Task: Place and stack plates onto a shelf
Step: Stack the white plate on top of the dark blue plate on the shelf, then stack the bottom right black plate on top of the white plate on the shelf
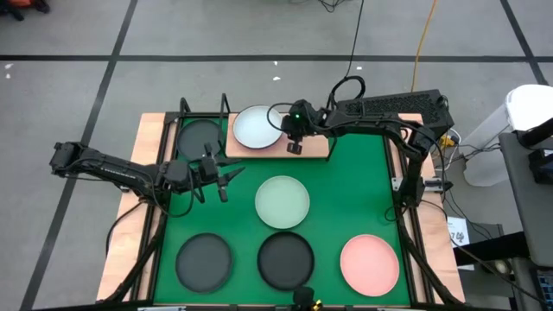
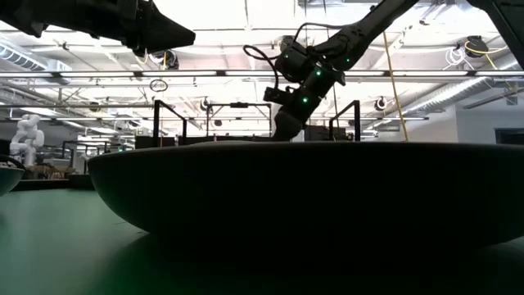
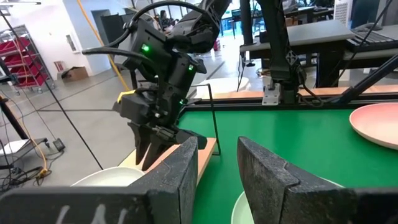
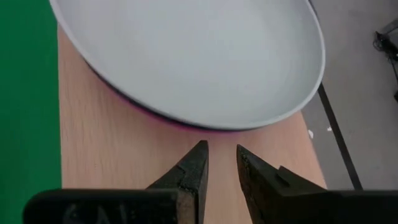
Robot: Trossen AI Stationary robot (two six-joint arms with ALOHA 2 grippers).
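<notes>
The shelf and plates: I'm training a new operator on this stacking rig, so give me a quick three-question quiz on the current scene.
1. True or false: the right gripper is over the shelf.
2. How many plates lie on the green mat? A) two B) five C) six
3. Fill in: under the whitish plate on the shelf, a thin ____ rim shows in the right wrist view.

Key: 1 true. 2 B: the pale green plate, three dark plates and the pink plate. 3 magenta.
</notes>
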